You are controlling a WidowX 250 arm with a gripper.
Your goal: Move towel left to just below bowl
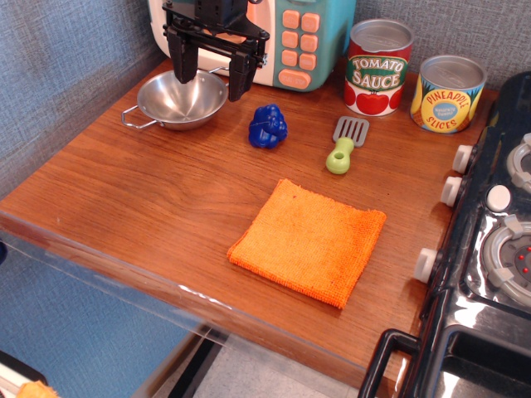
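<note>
The orange towel [309,240] lies flat on the wooden counter [141,199], right of centre near the front edge. The steel bowl [181,100] with wire loop handles sits at the back left. My black gripper [213,76] hangs open and empty at the back, above the bowl's right rim, far from the towel.
A blue toy [270,127] and a green-handled spatula [345,144] lie behind the towel. A tomato sauce can [378,66] and a pineapple can [448,93] stand at the back right. A toy microwave [290,37] is behind the gripper. A toy stove [489,249] borders the right.
</note>
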